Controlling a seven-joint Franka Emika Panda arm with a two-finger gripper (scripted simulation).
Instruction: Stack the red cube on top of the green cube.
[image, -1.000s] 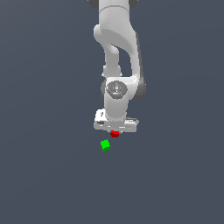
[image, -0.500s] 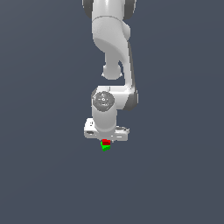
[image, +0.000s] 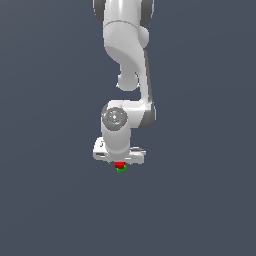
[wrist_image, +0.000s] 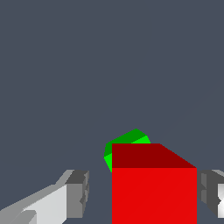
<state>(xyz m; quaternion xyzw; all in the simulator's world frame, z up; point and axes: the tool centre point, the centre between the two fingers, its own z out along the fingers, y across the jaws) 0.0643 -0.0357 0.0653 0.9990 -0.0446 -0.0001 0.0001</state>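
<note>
Red cube (image: 119, 164) now directly atop green cube (image: 120, 170) (gripper (wrist_image: 141, 192) apparently opened, fingers apart).

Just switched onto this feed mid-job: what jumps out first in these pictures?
The red cube fills the wrist view between the two grey fingers, which show gaps on both sides of it, so the gripper looks open. The green cube peeks out from directly behind and under the red one. In the exterior view the white arm hangs straight down over the tiny red-on-green pair on the plain grey floor.
</note>
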